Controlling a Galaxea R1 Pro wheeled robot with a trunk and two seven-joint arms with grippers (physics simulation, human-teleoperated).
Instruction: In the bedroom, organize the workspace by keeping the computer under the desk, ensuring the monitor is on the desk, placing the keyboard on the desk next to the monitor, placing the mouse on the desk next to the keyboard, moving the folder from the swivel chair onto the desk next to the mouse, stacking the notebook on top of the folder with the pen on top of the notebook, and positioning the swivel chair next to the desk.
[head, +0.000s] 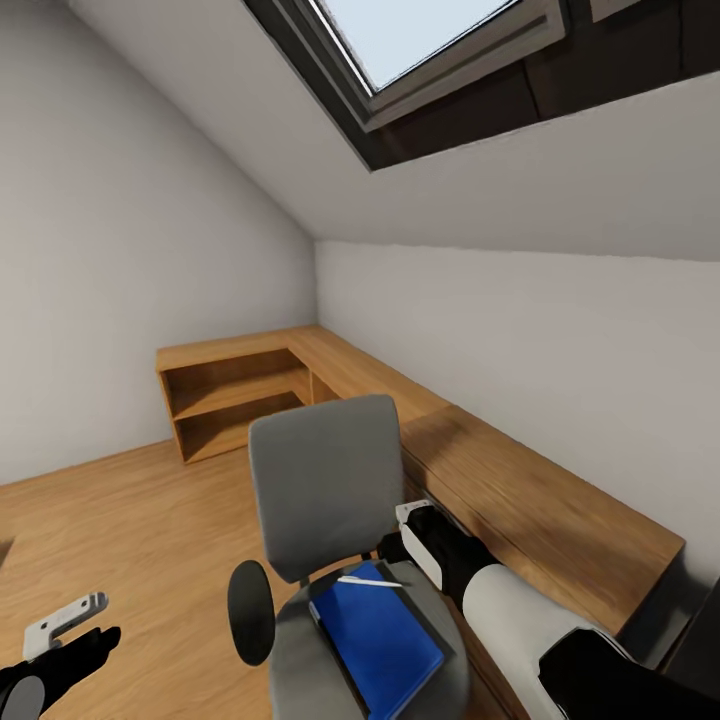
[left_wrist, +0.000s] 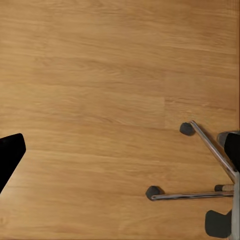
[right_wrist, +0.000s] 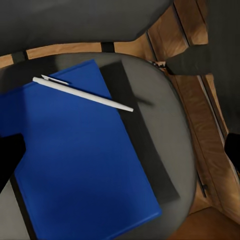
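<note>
Right gripper (head: 412, 520) hovers just above the swivel chair (head: 325, 480) seat by the backrest; jaw gap not readable, nothing visibly held. Left gripper (head: 65, 625) low over wood-plank floor (left_wrist: 100, 100), holding nothing, its spread hard to judge. On the grey upholstered seat: flat glossy blue folder (right_wrist: 75, 165), its dark shadow showing beside it, slim white pen (right_wrist: 82, 93) lying across the folder's corner. Chrome spokes, black casters (left_wrist: 154, 192). Light-wood shelving counter (head: 520, 490) beside the chair

We see the folder (right_wrist: 75, 165) hiding part of the seat beneath it, the chair (head: 325, 480) seat cut by the head view's bottom edge, and both grippers' fingertips mostly out of frame
</note>
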